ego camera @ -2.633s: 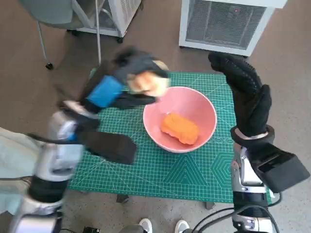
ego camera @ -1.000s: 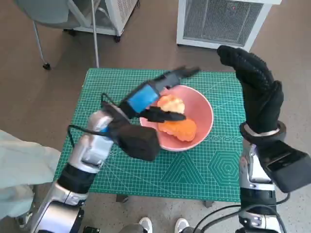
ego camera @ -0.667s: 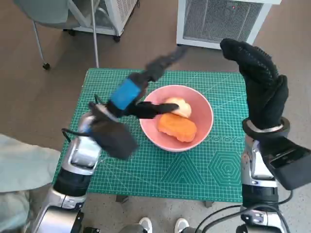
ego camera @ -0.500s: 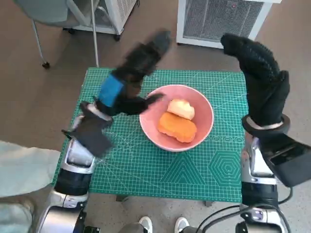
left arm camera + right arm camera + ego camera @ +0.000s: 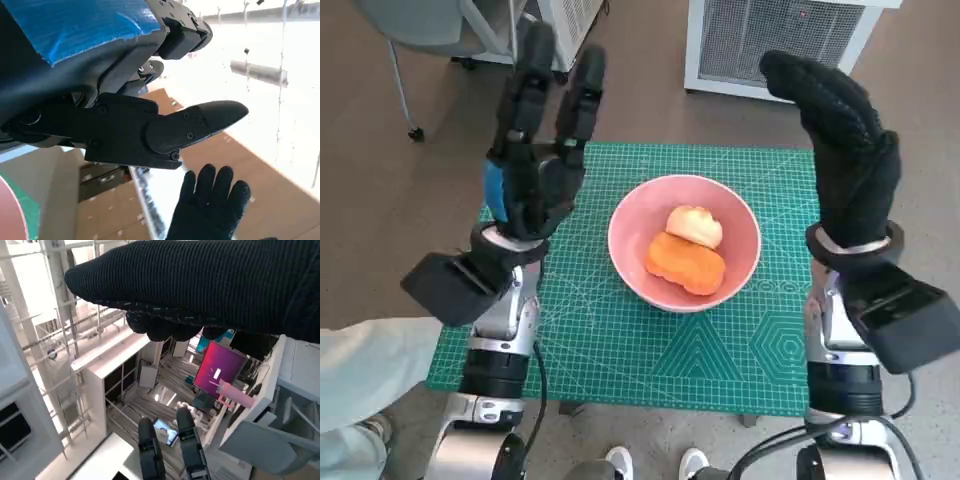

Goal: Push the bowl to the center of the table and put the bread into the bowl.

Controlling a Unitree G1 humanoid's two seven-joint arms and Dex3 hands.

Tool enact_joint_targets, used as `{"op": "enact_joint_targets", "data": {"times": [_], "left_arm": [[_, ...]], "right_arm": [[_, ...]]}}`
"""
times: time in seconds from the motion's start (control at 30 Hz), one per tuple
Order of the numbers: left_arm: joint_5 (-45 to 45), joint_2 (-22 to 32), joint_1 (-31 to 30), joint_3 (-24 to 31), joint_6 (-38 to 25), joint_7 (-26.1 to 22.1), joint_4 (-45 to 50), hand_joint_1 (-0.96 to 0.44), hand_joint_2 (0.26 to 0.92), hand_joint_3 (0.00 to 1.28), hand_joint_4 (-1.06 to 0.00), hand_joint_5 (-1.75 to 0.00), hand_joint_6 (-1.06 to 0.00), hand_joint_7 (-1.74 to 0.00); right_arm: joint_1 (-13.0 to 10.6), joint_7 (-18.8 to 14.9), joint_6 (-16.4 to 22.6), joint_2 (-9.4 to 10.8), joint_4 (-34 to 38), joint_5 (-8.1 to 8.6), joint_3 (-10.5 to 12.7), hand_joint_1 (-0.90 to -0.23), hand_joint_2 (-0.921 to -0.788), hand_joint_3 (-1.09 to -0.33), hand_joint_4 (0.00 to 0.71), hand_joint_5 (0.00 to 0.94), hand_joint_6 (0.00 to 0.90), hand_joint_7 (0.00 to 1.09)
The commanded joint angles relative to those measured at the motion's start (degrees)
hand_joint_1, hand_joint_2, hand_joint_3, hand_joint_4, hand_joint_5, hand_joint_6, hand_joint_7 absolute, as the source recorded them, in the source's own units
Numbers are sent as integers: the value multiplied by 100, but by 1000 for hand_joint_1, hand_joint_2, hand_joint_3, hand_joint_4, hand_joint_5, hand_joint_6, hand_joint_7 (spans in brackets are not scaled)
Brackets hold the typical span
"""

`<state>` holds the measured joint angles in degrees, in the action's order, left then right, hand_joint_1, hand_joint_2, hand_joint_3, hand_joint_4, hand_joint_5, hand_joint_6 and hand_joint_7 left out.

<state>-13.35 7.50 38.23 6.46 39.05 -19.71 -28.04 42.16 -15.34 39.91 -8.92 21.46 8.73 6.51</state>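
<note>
Both hands are up in the air and holding nothing. The left hand (image 5: 535, 150), the black one with blue tape, is raised above the table's left side with its fingers (image 5: 582, 95) straight and spread, pointing away from the robot, palm empty. It isn't touching the bowl or the mat. The left wrist view backs this up: the fingers (image 5: 200, 120) stick out into open space with nothing between them.

The right hand (image 5: 840, 150) in the knitted glove is lifted over the table's right edge, fingers extended and a bit apart, also empty and touching nothing. You can spot it in the left wrist view too (image 5: 212, 205), spread out.

The pink bowl (image 5: 636, 265) sits around the middle of the green cutting mat (image 5: 620, 350), between the 2 arms. The bread (image 5: 695, 226), a pale roll, lies inside the bowl toward its far side, resting against an orange piece of food (image 5: 685, 262) that's in there with it.

A white vented unit (image 5: 770, 45) stands on the floor past the table.
</note>
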Motion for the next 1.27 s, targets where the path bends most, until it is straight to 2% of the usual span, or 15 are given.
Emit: {"op": "enact_joint_targets", "data": {"times": [0.03, 0.13, 0.4, 0.53, 0.97, 1.27], "left_arm": [[32, 36, 153, 91, 495, -93, -291, -757, 921, 586, -140, -11, -200, -21], [30, 23, 168, 111, 719, -147, -481, -754, 921, 597, -139, -9, -199, -20], [63, 22, 223, 138, 1209, -247, -907, -763, 921, 610, -137, -5, -186, -11], [20, 37, 278, 132, 1359, -327, -1119, -770, 921, 616, -137, -5, -182, -9], [-113, 19, 362, 150, 1570, -565, -1450, -746, 921, 628, -137, -2, -170, -1], [-192, 67, 333, 200, 1511, -670, -1440, -745, 921, 602, -129, 0, -173, -2]], "right_arm": [[-22, -47, 165, -43, 197, -66, -24, -665, -921, -810, 260, 0, -1, 664], [-12, -104, 328, -39, 348, -42, -39, -663, -921, -820, 256, 0, -1, 665], [37, -358, 661, 27, 753, 192, -54, -641, -921, -831, 244, 0, -1, 623], [83, -422, 778, 54, 920, 231, -49, -642, -921, -831, 241, 0, -1, 613], [118, -415, 908, 108, 1058, 267, -55, -661, -921, -830, 236, 1, -1, 620], [133, -351, 1030, 130, 1157, 153, -54, -666, -921, -828, 237, 1, -1, 627]]}}
